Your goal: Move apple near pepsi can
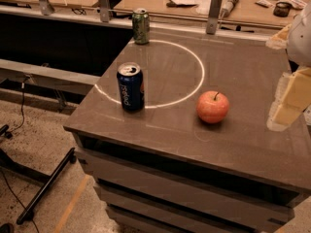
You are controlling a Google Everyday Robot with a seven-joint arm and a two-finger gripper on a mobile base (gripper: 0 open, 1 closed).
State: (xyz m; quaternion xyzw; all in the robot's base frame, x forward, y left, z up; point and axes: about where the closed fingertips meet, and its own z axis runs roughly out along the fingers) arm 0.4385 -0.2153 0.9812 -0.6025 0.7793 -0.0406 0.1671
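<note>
Right edge of the scene, that's my gripper (290,89): pale yellow, blocky, built of stepped chunks, with a rough whitish fringe down its left side. Just beyond it comes my shell (302,33), smooth, rounded, white going bluish in shadow, with one more cream chunk at its left.

A green can (141,26) stands upright at the far left edge of the table (243,144), on the line of a white circle (200,67) marked on the grey top. Behind runs a wooden bench (155,1) strewn with small clutter. Black stand legs (43,188) lie on the speckled floor (29,125) at left.
</note>
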